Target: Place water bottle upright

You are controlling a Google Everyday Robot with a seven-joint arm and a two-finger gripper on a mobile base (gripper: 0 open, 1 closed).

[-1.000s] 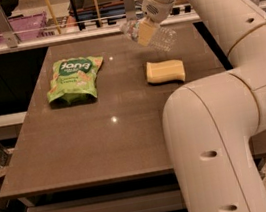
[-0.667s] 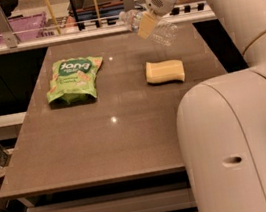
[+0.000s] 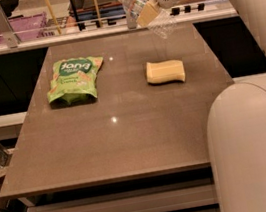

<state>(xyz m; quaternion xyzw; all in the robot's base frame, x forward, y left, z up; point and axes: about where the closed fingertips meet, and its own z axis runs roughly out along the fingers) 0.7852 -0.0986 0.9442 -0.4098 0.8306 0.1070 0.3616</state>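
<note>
The water bottle (image 3: 162, 23) is a clear ribbed plastic bottle, held tilted in the air above the far edge of the table (image 3: 129, 144), with its upper end pointing up and left. My gripper (image 3: 147, 12) is at the top of the view, right of centre, and is shut on the bottle's middle. A tan finger pad (image 3: 148, 13) covers the label area. The arm comes in from the upper right.
A yellow sponge (image 3: 165, 71) lies on the table below the bottle. A green chip bag (image 3: 73, 79) lies to the left. A rail with posts and racks runs behind the far edge. My white arm body fills the lower right.
The gripper has risen and moved slightly right with the bottle, lifting it higher above the table's far edge. The sponge and bag have not moved.
</note>
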